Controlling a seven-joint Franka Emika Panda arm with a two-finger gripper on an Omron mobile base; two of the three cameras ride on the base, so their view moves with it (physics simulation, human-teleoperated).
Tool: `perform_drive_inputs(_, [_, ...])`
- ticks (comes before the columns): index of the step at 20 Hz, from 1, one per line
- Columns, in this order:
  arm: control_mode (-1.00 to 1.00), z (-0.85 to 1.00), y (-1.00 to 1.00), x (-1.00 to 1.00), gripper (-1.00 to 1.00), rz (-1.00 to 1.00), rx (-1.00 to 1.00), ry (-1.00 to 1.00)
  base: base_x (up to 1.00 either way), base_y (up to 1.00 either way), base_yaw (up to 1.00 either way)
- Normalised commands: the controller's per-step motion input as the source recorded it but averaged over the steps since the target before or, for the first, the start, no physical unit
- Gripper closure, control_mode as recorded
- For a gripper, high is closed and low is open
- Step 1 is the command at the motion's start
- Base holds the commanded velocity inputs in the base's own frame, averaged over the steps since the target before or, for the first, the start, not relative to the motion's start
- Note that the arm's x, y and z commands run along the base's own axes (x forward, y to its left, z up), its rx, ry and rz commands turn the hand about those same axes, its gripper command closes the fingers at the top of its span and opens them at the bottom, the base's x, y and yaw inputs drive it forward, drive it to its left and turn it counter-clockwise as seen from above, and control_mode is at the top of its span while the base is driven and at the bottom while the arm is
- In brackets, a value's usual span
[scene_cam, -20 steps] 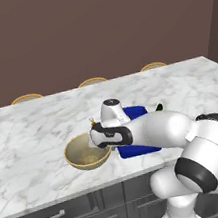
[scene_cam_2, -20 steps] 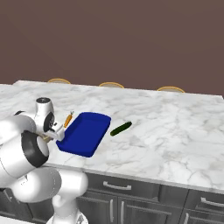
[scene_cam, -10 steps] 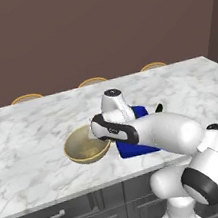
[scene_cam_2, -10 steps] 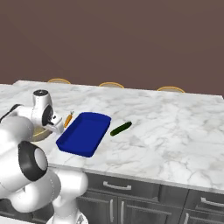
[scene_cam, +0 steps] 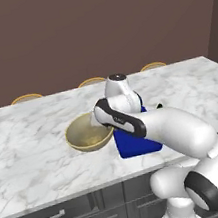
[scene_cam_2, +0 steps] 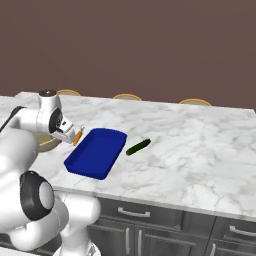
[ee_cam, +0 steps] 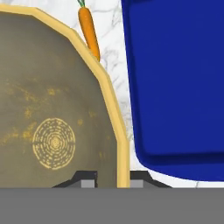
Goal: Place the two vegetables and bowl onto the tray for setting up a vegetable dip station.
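The tan bowl with its mottled olive inside sits left of the deep blue tray. My gripper is shut on the bowl's right rim, one fingertip inside and one outside; from the left base it shows at the rim. The orange carrot lies on the marble between bowl and tray, also seen next to the hand. The dark green cucumber rests on the counter just right of the tray. My arm hides part of the tray.
Three flat tan-rimmed discs line the counter's far edge. White marble stretches wide to the right of the cucumber. A dark brown wall stands behind. Grey drawers run below the front edge.
The jaws closed the last bit on the bowl's rim, then the hand rose and the bowl came up with it. Tray, carrot and cucumber stayed put.
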Motion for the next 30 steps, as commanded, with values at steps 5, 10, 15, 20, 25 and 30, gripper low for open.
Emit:
perform_drive_inputs(5, [-1.0,0.33,-0.49,0.08,1.0,0.0,0.01,0.0,0.0,0.0,0.0])
perform_drive_inputs(10, [-1.0,0.3,-0.6,0.08,1.0,0.0,0.02,0.0,0.0,0.0,0.0])
perform_drive_inputs(15, [-1.0,0.19,-0.62,0.13,1.0,-0.01,0.02,0.0,0.0,0.0,0.0])
perform_drive_inputs(20, [-1.0,0.05,-0.55,0.27,1.0,-0.06,0.01,0.0,0.0,0.0,0.0])
perform_drive_inputs(25, [-1.0,0.0,-0.35,0.36,1.0,-0.08,0.01,0.0,0.0,0.0,0.0])
perform_drive_inputs(30, [-1.0,0.0,-0.23,0.5,1.0,-0.07,0.01,0.0,0.0,0.0,0.0])
